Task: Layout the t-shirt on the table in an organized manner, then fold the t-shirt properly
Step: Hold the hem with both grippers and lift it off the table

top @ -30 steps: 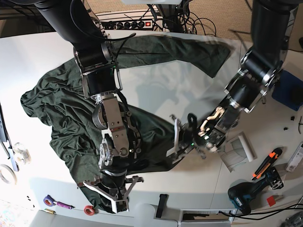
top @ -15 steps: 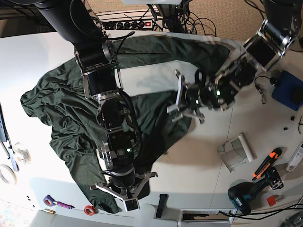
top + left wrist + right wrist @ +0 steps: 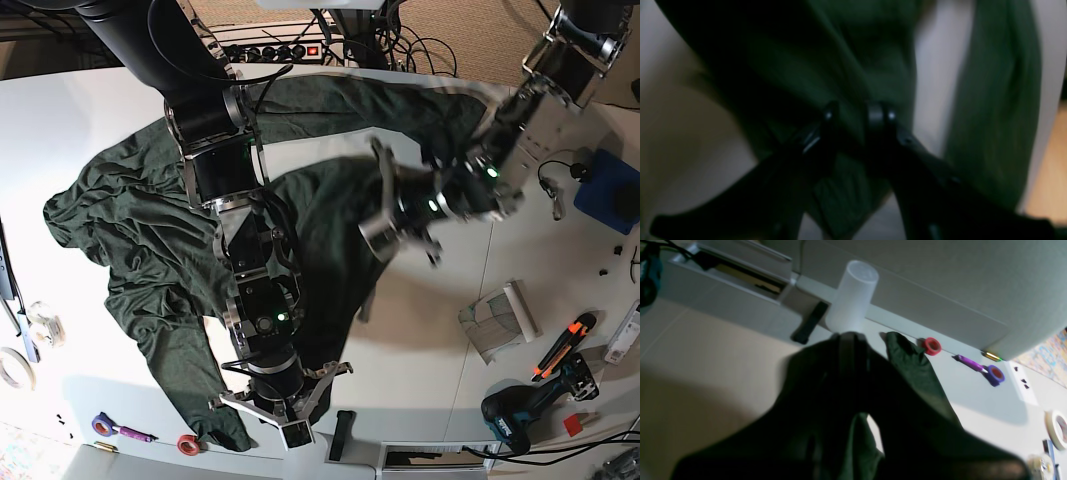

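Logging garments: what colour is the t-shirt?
The t-shirt is plain dark green, clearest in the base view.

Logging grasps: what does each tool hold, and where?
Left tool is opening on a bunched fold of the t-shirt; right tool pinches t-shirt cloth at the near edge.

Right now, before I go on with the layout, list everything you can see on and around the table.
t-shirt: one, dark green, crumpled across the left and back of the base view.
table: one, white, under everything.
power strip: one, black, back edge.
red tape roll: one, red, near edge, base-view left.
purple tool: one, purple, beside the red tape roll.
cream tape roll: one, cream, far base-view left.
cutter: one, orange and black, base-view right.
drill: one, teal and black, near corner, base-view right.
left fingers: black, opening on a t-shirt fold mid-table.
right fingers: black, closed on t-shirt cloth at the near edge.
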### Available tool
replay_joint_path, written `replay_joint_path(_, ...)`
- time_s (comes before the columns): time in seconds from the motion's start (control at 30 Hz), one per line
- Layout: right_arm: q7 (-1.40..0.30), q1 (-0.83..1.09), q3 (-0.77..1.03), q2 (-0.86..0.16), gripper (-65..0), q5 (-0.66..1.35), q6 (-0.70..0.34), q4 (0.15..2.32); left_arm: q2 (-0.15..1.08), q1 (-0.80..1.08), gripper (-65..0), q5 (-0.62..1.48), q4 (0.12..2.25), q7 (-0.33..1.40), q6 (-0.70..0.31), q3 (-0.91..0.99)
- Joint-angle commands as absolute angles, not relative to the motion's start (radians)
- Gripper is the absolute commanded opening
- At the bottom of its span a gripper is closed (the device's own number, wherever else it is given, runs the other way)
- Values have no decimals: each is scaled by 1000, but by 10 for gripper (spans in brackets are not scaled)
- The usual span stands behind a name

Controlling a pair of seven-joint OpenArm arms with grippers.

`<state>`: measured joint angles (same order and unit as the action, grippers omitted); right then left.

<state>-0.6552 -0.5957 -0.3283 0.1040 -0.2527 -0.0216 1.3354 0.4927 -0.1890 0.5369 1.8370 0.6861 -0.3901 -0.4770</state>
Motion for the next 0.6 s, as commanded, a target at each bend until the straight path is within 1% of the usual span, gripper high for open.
replay_joint_path(0.0, -625, -632, -326, 111, -650, -258, -12, 1354, 499, -197, -490, 543, 1845, 673, -391, -452)
replay_joint_path(0.1, -626, -632, -326, 111, -650, -258, -12, 1354, 499, -199, -490, 543, 1803, 659, -391, -409)
replay_joint_path(0.17, -625, -632, -327, 111, -650, -258, -12, 1354, 498, -203, -485, 519, 1746, 609, -390, -406)
replay_joint_path(0.27, -627, -631, -327, 111, -650, -258, -12, 1354, 496, -216, -390, 452, 1637, 489, -388, -406)
replay_joint_path(0.3, -628, -632, -326, 110, -650, -258, -12, 1354, 491, -228, -373, 433, 1600, 472, -371, -406)
replay_joint_path(0.4, -632, -631, -326, 111, -650, -258, -12, 1354, 456, -287, -370, 415, 1471, 470, -332, -406)
replay_joint_path(0.57, -638, -625, -327, 111, -650, -258, -12, 1354, 372, -433, -371, 427, 1226, 470, -330, -406)
